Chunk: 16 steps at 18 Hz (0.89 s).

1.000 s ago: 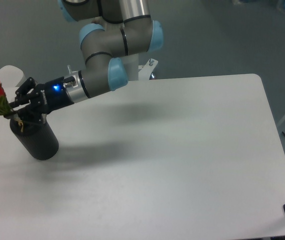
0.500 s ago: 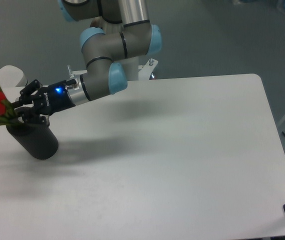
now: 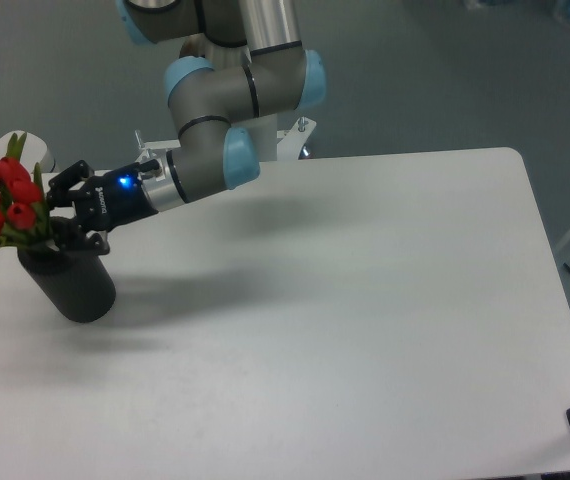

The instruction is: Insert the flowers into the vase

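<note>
Flowers (image 3: 3,205) seemingly in level gripper (image 3: 57,215)

From here I can make out no readable text; the gripper (image 3: 57,212) seems to carry tiny pale marking beside its blue light, too small to read.

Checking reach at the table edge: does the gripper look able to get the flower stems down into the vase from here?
Probably yes. The gripper is opening around the flowers right over the top of the vase at the table's left end, with nothing between them. How deep the stems sit cannot be told.
</note>
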Tool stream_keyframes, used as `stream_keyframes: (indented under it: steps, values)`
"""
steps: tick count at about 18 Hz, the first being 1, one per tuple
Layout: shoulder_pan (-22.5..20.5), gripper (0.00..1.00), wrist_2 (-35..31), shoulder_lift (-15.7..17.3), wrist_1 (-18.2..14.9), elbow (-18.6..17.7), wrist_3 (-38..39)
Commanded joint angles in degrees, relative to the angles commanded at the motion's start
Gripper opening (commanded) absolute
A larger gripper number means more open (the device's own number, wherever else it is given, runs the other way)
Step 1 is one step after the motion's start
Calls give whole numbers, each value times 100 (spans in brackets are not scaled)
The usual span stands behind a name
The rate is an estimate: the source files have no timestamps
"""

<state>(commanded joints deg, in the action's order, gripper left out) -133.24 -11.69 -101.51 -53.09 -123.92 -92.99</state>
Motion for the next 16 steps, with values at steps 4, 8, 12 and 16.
stream_keyframes:
  steps: [4,8,12,16]
  values:
    - [-456,100,26,88,-9,26,62]
    - [-878,100,9,193,-18,114,62]
    - [-1256,100,-53,193,-44,455,263]
    - [-1511,100,-394,106,-62,1044,694]
